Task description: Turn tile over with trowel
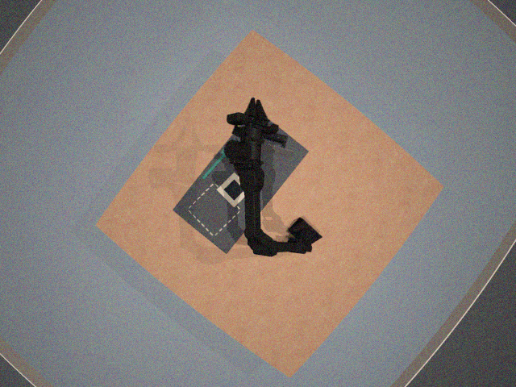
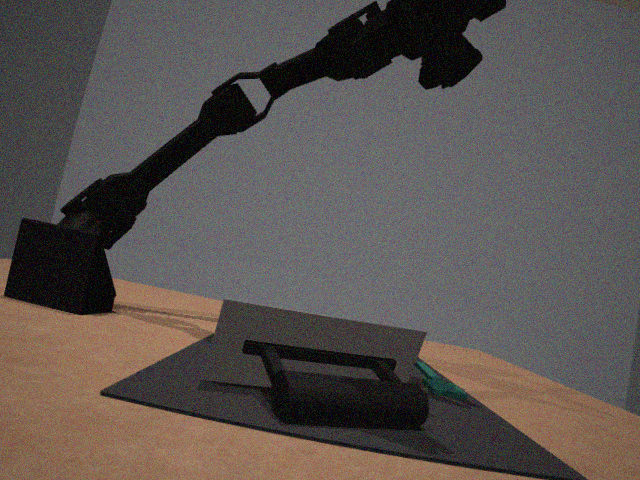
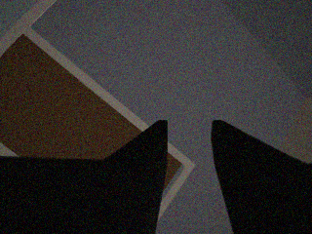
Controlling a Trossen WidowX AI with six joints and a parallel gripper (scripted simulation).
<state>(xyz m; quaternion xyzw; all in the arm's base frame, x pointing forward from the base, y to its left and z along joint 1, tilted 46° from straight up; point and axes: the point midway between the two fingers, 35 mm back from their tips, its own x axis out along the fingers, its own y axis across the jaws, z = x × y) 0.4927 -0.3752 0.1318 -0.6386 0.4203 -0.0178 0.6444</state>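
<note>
My gripper [image 1: 255, 100] [image 3: 189, 129] is open partway and empty, held high beyond the mat's upper corner in the top view; its fingertips are out of frame in the exterior view. The trowel [image 1: 280, 139] [image 2: 320, 330] rests on the mat [image 1: 185, 209] [image 2: 149, 390], its grey blade standing on edge and its black handle lying low; the arm hides part of it from above. The tile [image 1: 225, 189], a cream square with a dark centre, lies on the mat against the upper-right side of the dashed outline [image 1: 201, 222], partly covered by the arm.
A thin teal piece [image 1: 213, 167] [image 2: 439, 384] lies along one long edge of the mat. The arm crosses above the mat from its black base [image 1: 304, 232] [image 2: 59, 268], which stands on the tan table [image 1: 354, 208] [image 2: 62, 413].
</note>
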